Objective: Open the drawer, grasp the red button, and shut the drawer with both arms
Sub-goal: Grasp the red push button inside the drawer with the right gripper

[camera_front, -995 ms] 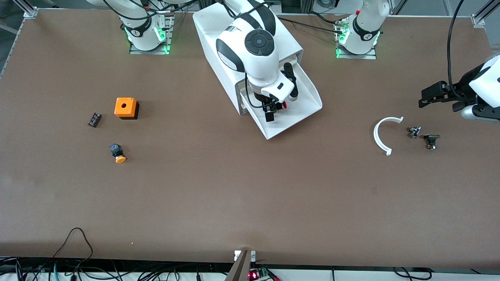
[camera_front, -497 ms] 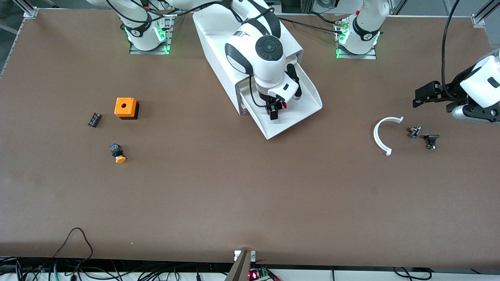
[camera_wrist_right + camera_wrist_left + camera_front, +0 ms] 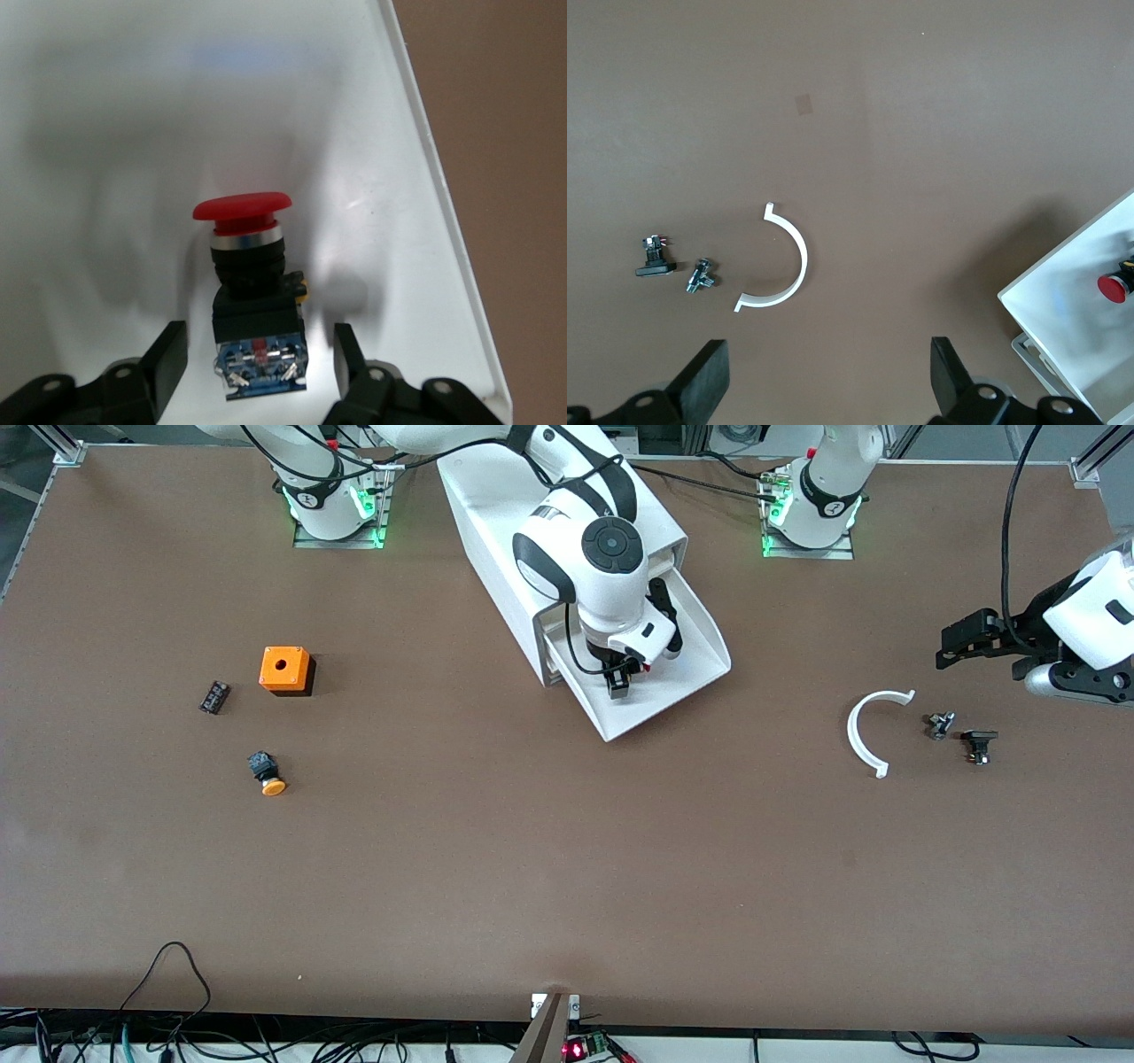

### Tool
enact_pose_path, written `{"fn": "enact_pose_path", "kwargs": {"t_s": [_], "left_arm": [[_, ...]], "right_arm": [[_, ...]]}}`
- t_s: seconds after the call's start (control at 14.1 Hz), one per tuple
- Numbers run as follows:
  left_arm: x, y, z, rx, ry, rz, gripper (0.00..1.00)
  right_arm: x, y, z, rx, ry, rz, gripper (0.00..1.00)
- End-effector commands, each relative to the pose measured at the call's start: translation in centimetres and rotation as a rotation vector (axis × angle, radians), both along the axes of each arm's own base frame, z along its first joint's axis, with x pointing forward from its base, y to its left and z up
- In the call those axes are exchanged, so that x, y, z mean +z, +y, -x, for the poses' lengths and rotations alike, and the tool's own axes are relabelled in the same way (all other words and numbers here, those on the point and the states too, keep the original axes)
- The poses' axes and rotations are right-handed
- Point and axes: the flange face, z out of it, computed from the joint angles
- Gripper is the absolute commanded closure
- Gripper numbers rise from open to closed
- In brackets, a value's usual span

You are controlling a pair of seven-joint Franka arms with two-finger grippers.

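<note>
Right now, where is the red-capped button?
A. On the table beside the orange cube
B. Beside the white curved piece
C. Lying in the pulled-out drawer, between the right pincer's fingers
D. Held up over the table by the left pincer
C: the button lies on the drawer floor, with the right pincer straddling its body, fingers not yet touching.

Button [image 3: 252, 292] hidden under right arm in front view — left arm cut by frame edge; small parts [image 3: 961, 735] too small to identify.

A broad brown table [image 3: 567, 868] filled the view under even light — silver aluminium framing [image 3: 62, 444] stood at its corners, and black cables [image 3: 177, 1036] trailed along its edge nearest the front camera.
</note>
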Motion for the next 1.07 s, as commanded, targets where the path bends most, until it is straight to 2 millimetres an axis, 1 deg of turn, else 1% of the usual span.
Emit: {"fn": "enact_pose_path", "kwargs": {"t_s": [0.0,0.14,0.28,0.43,0.5,0.57,0.64,0.71,0.78,0.85,0.99], "left_arm": [[0.5,-0.2,0.0,-0.001,-0.009,-0.023,0.0],[0.6,-0.2,0.0,-0.003,-0.011,-0.022,0.0],[0.6,-0.2,0.0,-0.007,-0.011,-0.022,0.0],[0.6,-0.2,0.0,0.0,-0.01,-0.017,0.0],[0.6,-0.2,0.0,0.0,-0.01,-0.017,0.0],[0.6,-0.2,0.0,0.0,-0.01,-0.017,0.0],[0.6,-0.2,0.0,0.0,-0.01,-0.015,0.0],[0.6,-0.3,0.0,-0.001,-0.01,-0.013,0.0],[0.4,-0.3,0.0,-0.001,-0.007,-0.013,0.0],[0.2,-0.1,0.0,0.0,0.005,-0.012,0.0],[0.0,0.3,0.1,0.001,0.017,-0.011,0.0]], "right_arm": [[0.2,0.7,-0.2,0.018,-0.024,-0.006,0.4],[0.5,0.8,-0.1,0.02,-0.026,-0.008,0.5],[0.8,0.9,0.0,0.023,-0.026,-0.01,0.64],[1.6,1.0,-0.1,0.021,-0.034,-0.017,0.72],[1.8,1.1,0.0,0.022,-0.036,-0.022,0.79],[1.9,1.2,-0.1,0.022,-0.039,-0.027,0.84],[2.1,1.2,-0.1,0.019,-0.042,-0.032,0.86],[2.8,1.3,-0.1,0.015,-0.045,-0.041,0.87],[3.8,1.2,-0.1,-0.018,-0.051,-0.051,0.88],[5.3,1.0,-0.2,-0.083,-0.057,-0.062,0.88],[7.9,-0.1,-1.2,-0.227,-0.067,-0.088,0.87]]}}
